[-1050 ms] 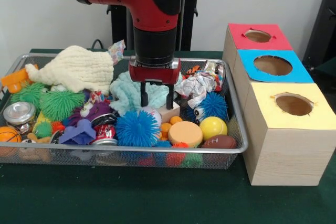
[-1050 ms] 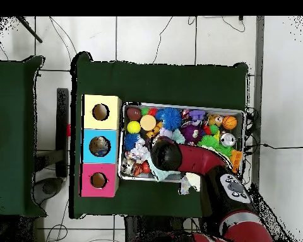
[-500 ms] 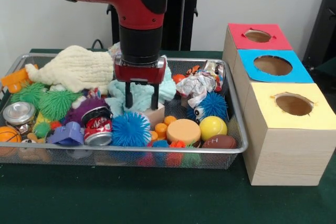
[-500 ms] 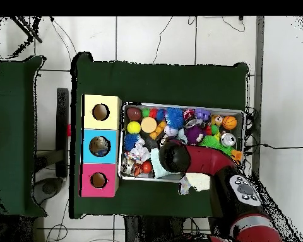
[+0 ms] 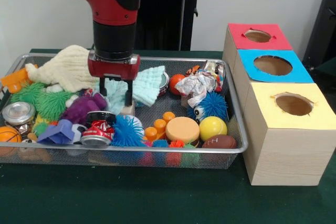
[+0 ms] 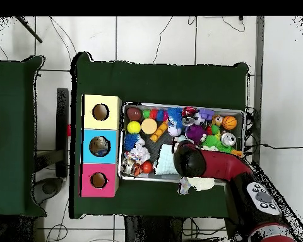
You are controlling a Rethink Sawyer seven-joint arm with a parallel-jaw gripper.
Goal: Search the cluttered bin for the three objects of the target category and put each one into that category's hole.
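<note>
My gripper [image 5: 115, 92] is lowered into the left middle of the wire mesh bin [image 5: 237, 129], open. Its two fingers stand apart over a teal cloth [image 5: 146, 84] and a small wooden block [image 5: 126, 109]. Nothing is held. A cream knitted cloth [image 5: 65, 68] lies just behind and to the left of it. Below the gripper sit a crushed red can [image 5: 97, 130] and a blue spiky ball [image 5: 125, 132]. To the right of the bin stand the red box [image 5: 257, 43], blue box [image 5: 273, 74] and yellow box [image 5: 291, 129], each with a round hole. In the overhead view my arm [image 6: 190, 161] hides the gripper.
The bin also holds crumpled white cloth [image 5: 197, 84], a second blue spiky ball [image 5: 213, 103], a yellow ball [image 5: 212, 127], a small football [image 5: 219, 141], an orange disc [image 5: 182, 128], a red ball [image 5: 177, 83], green spiky balls [image 5: 50, 103], a purple toy [image 5: 81, 107] and a silver tin [image 5: 18, 113].
The arm has swept left across the bin with its fingers down. The teal cloth, the can and the blue spiky ball shifted left with it, uncovering the red ball.
</note>
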